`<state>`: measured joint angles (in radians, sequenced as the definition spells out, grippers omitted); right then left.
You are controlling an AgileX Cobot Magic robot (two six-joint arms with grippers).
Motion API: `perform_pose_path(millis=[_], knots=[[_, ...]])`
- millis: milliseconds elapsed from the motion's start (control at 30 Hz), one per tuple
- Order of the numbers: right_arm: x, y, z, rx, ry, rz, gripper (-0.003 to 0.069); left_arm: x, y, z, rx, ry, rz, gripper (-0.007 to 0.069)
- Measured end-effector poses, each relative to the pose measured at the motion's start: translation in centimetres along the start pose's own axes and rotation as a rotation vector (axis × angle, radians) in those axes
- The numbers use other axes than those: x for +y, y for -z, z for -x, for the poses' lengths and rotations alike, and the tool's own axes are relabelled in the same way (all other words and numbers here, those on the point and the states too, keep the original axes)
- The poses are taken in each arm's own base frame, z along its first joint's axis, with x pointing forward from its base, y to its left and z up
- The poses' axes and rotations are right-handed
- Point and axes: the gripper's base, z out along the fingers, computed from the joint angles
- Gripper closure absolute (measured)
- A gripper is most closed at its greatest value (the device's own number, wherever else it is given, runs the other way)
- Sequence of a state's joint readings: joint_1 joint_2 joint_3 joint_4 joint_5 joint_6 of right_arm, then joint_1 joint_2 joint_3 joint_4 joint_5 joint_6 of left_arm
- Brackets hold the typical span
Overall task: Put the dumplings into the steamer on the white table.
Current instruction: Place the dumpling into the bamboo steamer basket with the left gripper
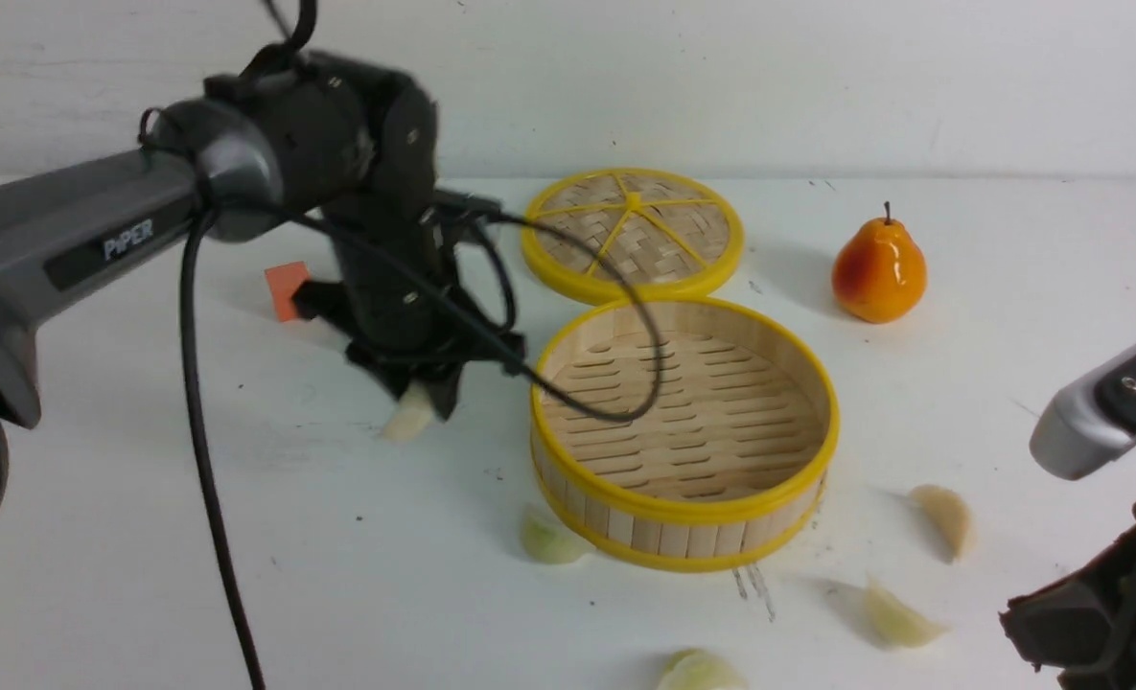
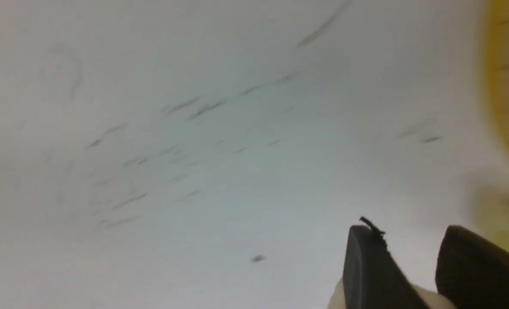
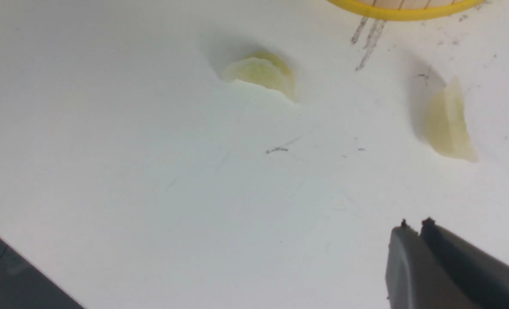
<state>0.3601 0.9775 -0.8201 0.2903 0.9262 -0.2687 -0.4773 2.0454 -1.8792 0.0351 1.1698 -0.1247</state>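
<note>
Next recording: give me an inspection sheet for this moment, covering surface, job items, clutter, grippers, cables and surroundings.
Surface: white table, scuffed, with dark streaks at the steamer's near side.
Job's things: steamer upright, nothing in it; held dumpling left of it; four loose dumplings on the table.
Clutter: lid lying flat, pear, orange block.
Grippers: left gripper fingers shut on the held dumpling; right gripper shut, holding nothing.
Cables: black cable loops across the steamer in the front view.
Surroundings: white wall; dark grey area beyond the table edge.
</note>
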Motion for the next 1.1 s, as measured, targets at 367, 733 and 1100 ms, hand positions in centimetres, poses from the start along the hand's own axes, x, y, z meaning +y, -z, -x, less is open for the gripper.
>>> perform_pose_path(millis=[367, 733, 1100], knots=[[1.2, 6.9, -0.9, -0.209, -0.038, -0.069, 0.0617, -11.1, 1.4, 3.8, -0.318, 0.063, -0.230, 0.0421], [1.6, 9.1, -3.3, -0.203, -0.006, -0.103, 0.0617, -12.5, -7.8, 5.4, -0.390, 0.218, -0.284, 0.0423], [1.2, 9.1, -3.4, -0.189, 0.011, -0.147, 0.0607, -12.4, -8.8, 5.1, -0.362, 0.207, -0.257, 0.0167]])
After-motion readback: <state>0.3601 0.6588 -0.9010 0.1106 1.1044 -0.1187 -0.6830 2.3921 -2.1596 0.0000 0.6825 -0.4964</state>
